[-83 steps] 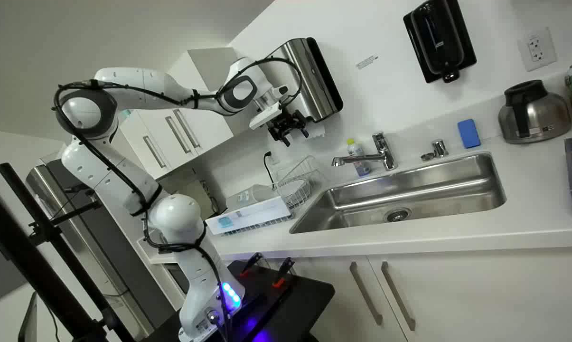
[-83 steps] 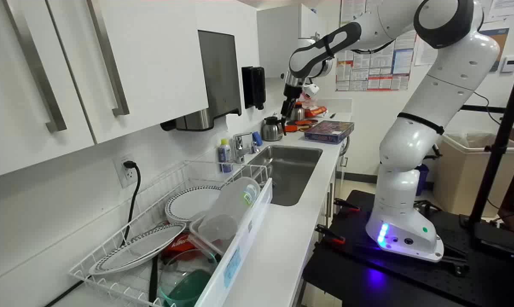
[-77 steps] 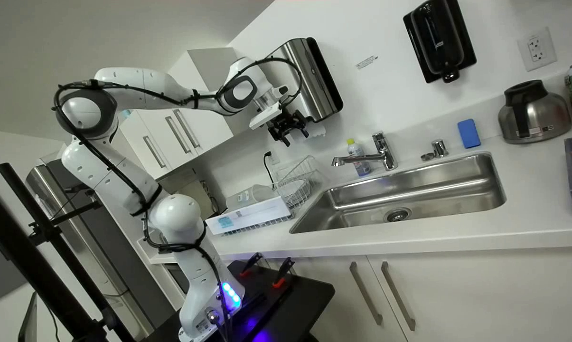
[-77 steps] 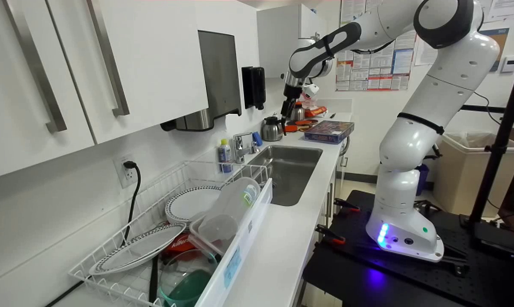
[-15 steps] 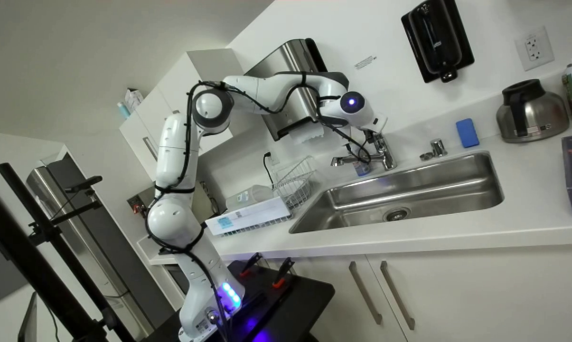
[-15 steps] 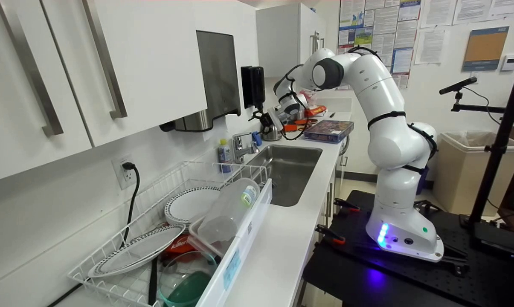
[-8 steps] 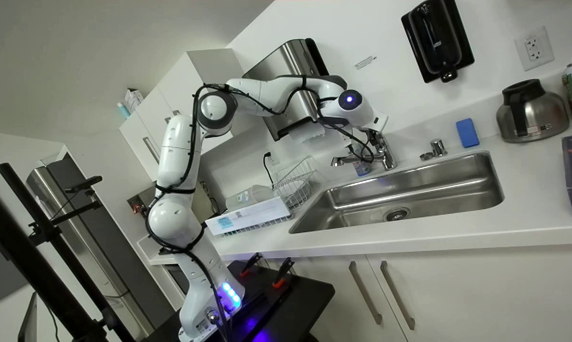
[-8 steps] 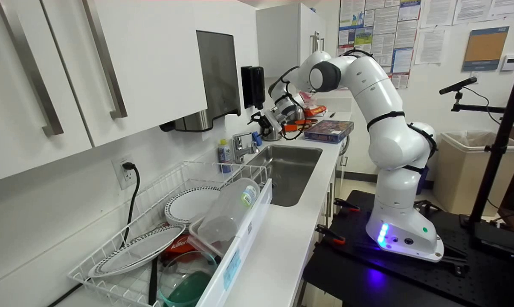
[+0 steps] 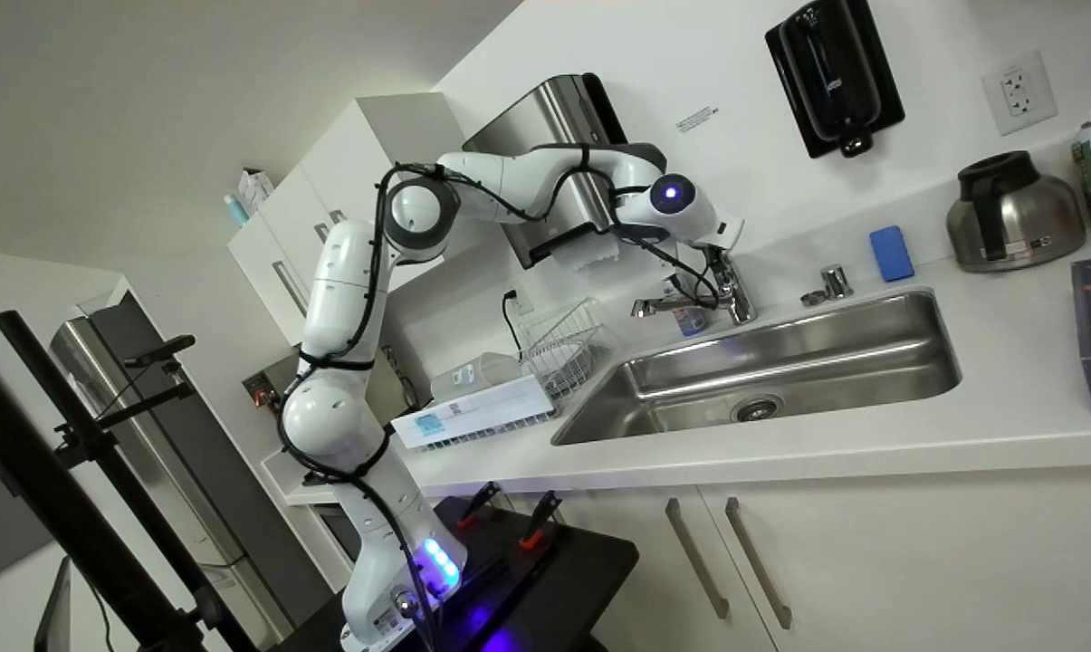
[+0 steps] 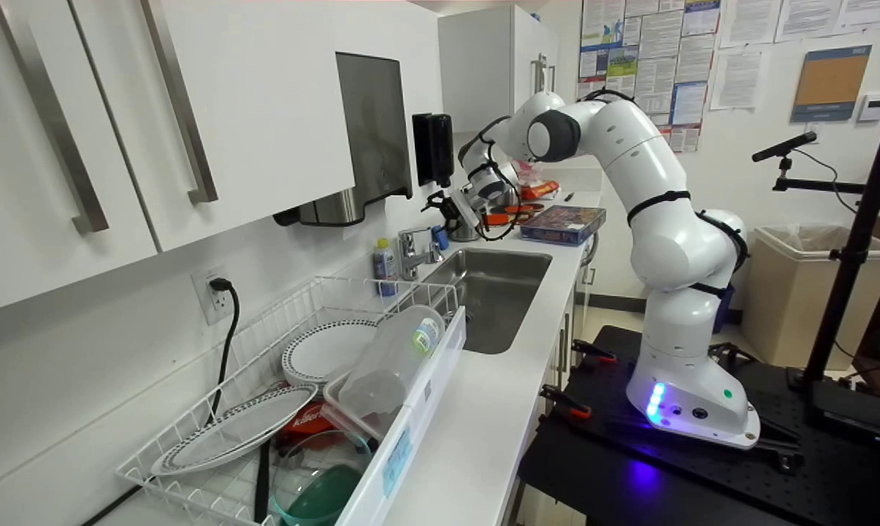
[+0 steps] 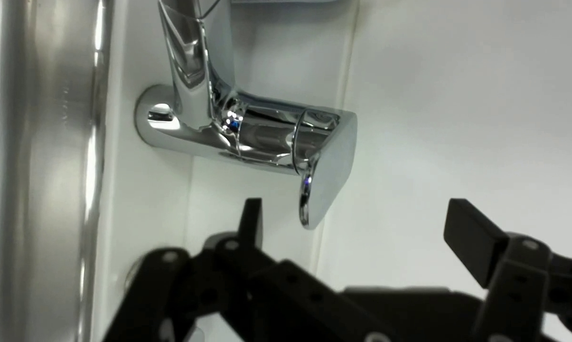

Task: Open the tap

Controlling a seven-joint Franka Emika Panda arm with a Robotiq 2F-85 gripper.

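Observation:
The chrome tap [image 9: 737, 294] stands behind the sink, and it also shows in an exterior view [image 10: 409, 256]. In the wrist view the tap body [image 11: 267, 135] lies sideways, with its flat lever handle [image 11: 333, 166] at the right end, tip pointing down toward my jaws. My gripper [image 11: 354, 209] is open and empty, its black fingers wide apart. The lever tip shows in the gap between the fingers, nearer the left one and apart from both. In an exterior view the gripper [image 10: 438, 208] is at the tap's far side; elsewhere the wrist and cable partly hide it.
The steel sink [image 9: 835, 371] lies in front of the tap. A blue bottle with a yellow cap [image 10: 385, 267] stands beside it. A stubby chrome fitting [image 9: 837, 282], blue sponge [image 9: 892, 254] and carafe [image 9: 1020, 213] are along the wall. A dish rack [image 10: 410, 416] holds dishes.
Since about five seconds ago the arm has swung over and turned, bringing the gripper down from in front of the towel dispenser to the tap's lever. In the last second it shifted only slightly.

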